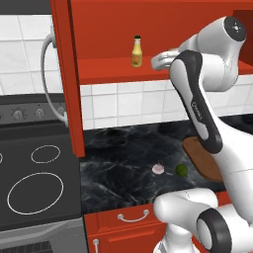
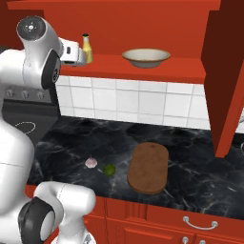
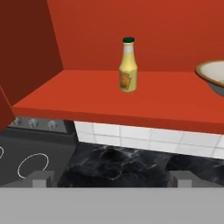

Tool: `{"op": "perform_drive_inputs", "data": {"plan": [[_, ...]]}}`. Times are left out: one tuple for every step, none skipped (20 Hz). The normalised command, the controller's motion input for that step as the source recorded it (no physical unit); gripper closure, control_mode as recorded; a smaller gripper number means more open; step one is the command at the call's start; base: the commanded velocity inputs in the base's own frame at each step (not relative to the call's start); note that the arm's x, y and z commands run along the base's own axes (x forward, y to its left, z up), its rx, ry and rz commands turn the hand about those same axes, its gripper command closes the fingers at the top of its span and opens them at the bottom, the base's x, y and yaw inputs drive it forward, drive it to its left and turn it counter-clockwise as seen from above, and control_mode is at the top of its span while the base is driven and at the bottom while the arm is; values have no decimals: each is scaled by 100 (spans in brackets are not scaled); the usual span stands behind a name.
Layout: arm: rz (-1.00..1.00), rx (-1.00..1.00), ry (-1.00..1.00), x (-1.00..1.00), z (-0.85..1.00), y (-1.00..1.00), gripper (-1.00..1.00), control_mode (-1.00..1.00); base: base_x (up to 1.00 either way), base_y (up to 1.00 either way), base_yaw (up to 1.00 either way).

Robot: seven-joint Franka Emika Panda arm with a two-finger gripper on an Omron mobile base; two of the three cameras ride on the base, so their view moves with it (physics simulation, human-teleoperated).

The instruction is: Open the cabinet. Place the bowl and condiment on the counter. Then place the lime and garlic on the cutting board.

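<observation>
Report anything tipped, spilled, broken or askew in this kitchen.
Nothing stands out. The condiment stands upright on the open cabinet's shelf, the bowl sits level beside it, and the garlic and lime rest on the counter near the flat cutting board.

No text can be read; the label on the condiment (image 3: 128,65) is seen only as a reddish blur.

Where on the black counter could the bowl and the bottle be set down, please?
The counter is bare right of the cutting board, and along the tiled wall behind the garlic and lime. Those two lie around the middle of the counter's depth, just left of the board.
</observation>
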Motion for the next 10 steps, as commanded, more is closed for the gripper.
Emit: {"op": "perform_drive_inputs", "data": {"plan": [[0, 0, 0, 28, 0, 0, -100, -100, 0, 0, 0], [0, 0, 0, 29, 0, 0, -100, -100, 0, 0, 0], [0, 0, 0, 24, 0, 0, -100, -100, 0, 0, 0], [0, 0, 0, 30, 0, 6, -100, -100, 0, 0, 0], [0, 0, 0, 31, 0, 1, -100, -100, 0, 0, 0], [0, 0, 0, 31, 0, 6, -100, -100, 0, 0, 0], [0, 0, 0, 35, 0, 7, -100, -100, 0, 0, 0], [0, 0, 0, 35, 0, 9, -100, -100, 0, 0, 0], [0, 0, 0, 41, 0, 8, -100, -100, 0, 0, 0], [0, 0, 0, 39, 0, 10, -100, -100, 0, 0, 0]]}}
